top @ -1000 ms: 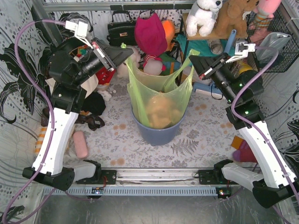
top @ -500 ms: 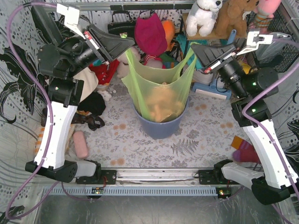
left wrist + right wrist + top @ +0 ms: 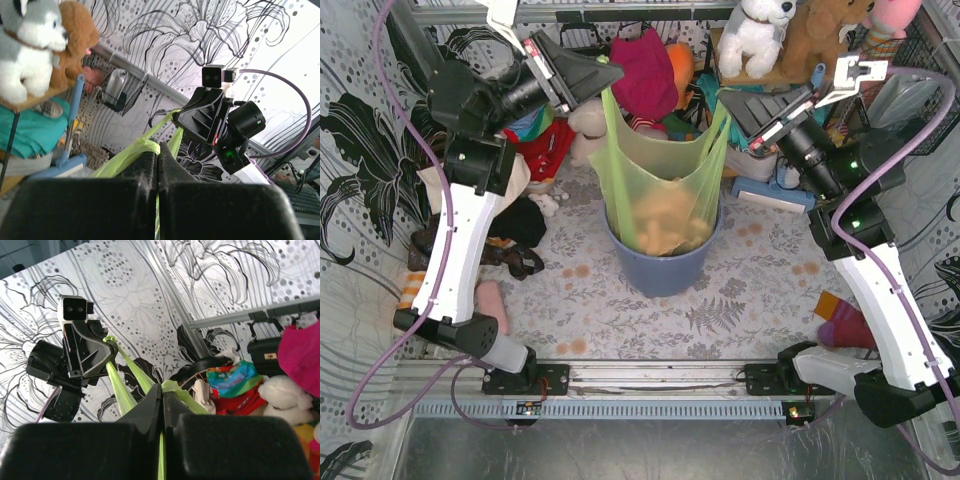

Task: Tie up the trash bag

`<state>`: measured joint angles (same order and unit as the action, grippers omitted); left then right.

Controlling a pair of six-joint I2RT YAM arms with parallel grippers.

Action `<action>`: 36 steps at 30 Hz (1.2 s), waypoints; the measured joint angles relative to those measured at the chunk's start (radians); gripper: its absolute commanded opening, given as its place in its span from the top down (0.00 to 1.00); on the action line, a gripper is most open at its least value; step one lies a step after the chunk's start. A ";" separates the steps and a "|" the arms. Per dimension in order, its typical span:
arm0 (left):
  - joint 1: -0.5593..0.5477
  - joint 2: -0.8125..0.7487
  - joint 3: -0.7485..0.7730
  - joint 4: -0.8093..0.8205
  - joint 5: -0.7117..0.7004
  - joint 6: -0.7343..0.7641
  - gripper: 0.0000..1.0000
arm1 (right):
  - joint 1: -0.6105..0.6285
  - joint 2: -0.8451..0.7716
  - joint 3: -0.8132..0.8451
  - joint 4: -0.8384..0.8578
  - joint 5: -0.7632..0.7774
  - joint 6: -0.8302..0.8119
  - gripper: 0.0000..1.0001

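The walls are white with black drawn flowers and dots, and the table is covered with a grey cloth printed with leaves.

The jaws of the left gripper are pressed together, and a twisted green strip of the trash bag is pinched between them; the strip comes out over the fingertips. The jaws of the right gripper are also closed tight, on the opposite strip of the same bag. In each wrist view the other gripper is seen across, with the green plastic stretched between the two.

From above, both grippers are high over the middle of the table and apart from each other, the left one at the upper left corner of the bag and the right one at the upper right corner. The bag hangs from these two corners with its mouth pulled wide. Its lower part sits inside the round blue-grey bin, and tan paper scraps show through the thin plastic there.

Behind the bag lies a magenta cloth among coloured toys. A white plush dog and a brown plush bear sit on a shelf at the back right. A pink object lies on the table just beside the left arm.
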<state>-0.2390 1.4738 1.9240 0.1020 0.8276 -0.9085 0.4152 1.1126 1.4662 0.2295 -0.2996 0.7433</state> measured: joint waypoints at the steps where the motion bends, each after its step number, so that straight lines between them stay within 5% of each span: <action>1: 0.002 0.022 0.053 -0.014 0.002 0.000 1.00 | 0.000 0.014 0.030 -0.003 -0.007 0.000 1.00; 7: 0.018 0.047 0.183 -0.044 0.011 0.000 1.00 | 0.014 0.034 0.114 -0.006 -0.031 0.000 1.00; 20: 0.047 0.012 -0.066 -0.018 0.019 -0.014 1.00 | 0.032 -0.019 -0.092 0.005 -0.025 0.027 1.00; 30: 0.063 0.099 0.159 0.019 0.080 -0.091 1.00 | 0.126 0.068 0.103 -0.006 -0.026 -0.008 1.00; 36: 0.063 -0.014 0.007 0.038 0.095 -0.087 0.97 | 0.130 0.063 0.105 -0.036 0.010 -0.034 1.00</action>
<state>-0.1757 1.4601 1.9308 0.1402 0.9230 -0.9955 0.5449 1.1751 1.5715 0.1936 -0.2901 0.7097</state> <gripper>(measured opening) 0.008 0.003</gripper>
